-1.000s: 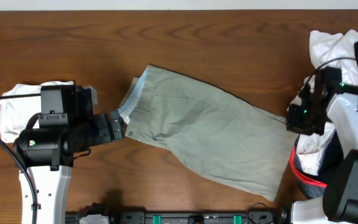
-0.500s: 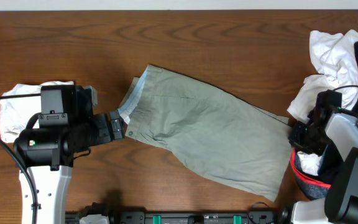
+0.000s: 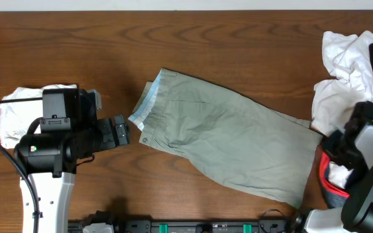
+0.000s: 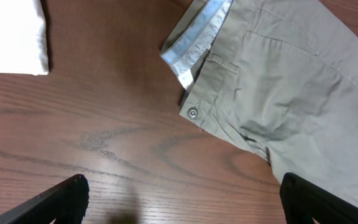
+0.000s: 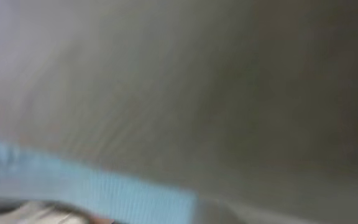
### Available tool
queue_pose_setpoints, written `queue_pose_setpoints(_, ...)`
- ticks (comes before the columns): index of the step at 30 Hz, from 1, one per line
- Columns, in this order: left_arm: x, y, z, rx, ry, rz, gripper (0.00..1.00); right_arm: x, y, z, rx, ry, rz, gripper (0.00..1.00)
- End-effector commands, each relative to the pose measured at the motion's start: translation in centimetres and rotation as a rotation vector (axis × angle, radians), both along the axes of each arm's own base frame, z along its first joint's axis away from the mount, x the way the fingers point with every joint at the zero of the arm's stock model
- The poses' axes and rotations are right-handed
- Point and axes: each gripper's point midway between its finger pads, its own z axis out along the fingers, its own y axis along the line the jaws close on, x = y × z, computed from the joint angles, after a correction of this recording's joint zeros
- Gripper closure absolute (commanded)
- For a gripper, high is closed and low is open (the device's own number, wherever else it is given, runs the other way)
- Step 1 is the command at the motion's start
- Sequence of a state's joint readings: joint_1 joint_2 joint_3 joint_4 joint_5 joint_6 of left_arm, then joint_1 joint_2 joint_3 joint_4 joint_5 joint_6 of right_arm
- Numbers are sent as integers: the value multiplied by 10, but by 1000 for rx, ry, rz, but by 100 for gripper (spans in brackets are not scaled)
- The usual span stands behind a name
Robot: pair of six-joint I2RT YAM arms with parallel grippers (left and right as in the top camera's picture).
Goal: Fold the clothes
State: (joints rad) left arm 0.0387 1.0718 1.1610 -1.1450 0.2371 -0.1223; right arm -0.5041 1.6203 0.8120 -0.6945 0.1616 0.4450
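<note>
At the table's [image 3: 238,39] left, left fingers [image 4: 67,198] spread empty, near the shorts [image 3: 225,145]. Right fingers: blurred, cannot tell. Risk: one-sided tug skews cloth.

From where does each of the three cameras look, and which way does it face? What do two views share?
Overhead: fixed above the table, looking down at the khaki shorts; the left arm and right arm show.
Left wrist: on the left arm, facing down at the shorts' waistband and a folded white cloth; the open left gripper shows its fingertips in the bottom corners.
Right wrist: close to blurred fabric with a pale blue strip; no fingers discernible.
Shared: overhead and left wrist both show the waistband and white cloth.
</note>
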Motion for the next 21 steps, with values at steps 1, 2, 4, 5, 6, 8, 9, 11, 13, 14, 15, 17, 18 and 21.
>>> queue_pose_setpoints(1, 2, 0, 7, 4, -21, -16, 2, 0, -3, -4, 30, 6, 14, 84)
queue_pose_setpoints(2, 2, 0, 7, 4, -21, -16, 2, 3, 3, -5, 68, -10, 56, 83)
queue_pose_setpoints(4, 2, 0, 7, 4, -22, -16, 2, -1, 5, -6, 69, 8, 58, 83)
queue_pose_setpoints(5, 2, 0, 7, 4, -22, -16, 2, -5, 1, -5, 45, 27, 28, 83)
queue_pose_setpoints(6, 2, 0, 7, 4, -21, -16, 2, -10, -5, -4, 11, 46, -7, 83)
queue_pose_setpoints(8, 2, 0, 7, 4, -21, -16, 2, -16, -16, -1, -58, 72, -62, 83)
queue_pose_setpoints(9, 2, 0, 7, 4, -21, -16, 2, -19, -22, 0, -92, 81, -90, 84)
queue_pose_setpoints(11, 2, 0, 7, 4, -21, -16, 2, -25, -33, 5, -168, 97, -166, 84)
queue_pose_setpoints(13, 2, 0, 7, 4, -21, -16, 2, -27, -40, 8, -219, 91, -233, 85)
queue_pose_setpoints(14, 2, 0, 7, 4, -21, -16, 2, -25, -43, 8, -226, 76, -245, 85)
queue_pose_setpoints(15, 2, 0, 7, 4, -21, -16, 2, -22, -47, 8, -233, 58, -253, 85)
queue_pose_setpoints(17, 2, 0, 7, 4, -21, -16, 2, -17, -54, 10, -247, 24, -270, 85)
queue_pose_setpoints(18, 2, 0, 7, 4, -21, -16, 2, -14, -57, 11, -251, 8, -273, 85)
queue_pose_setpoints(21, 2, 0, 7, 4, -21, -16, 2, -4, -61, 14, -242, -28, -261, 85)
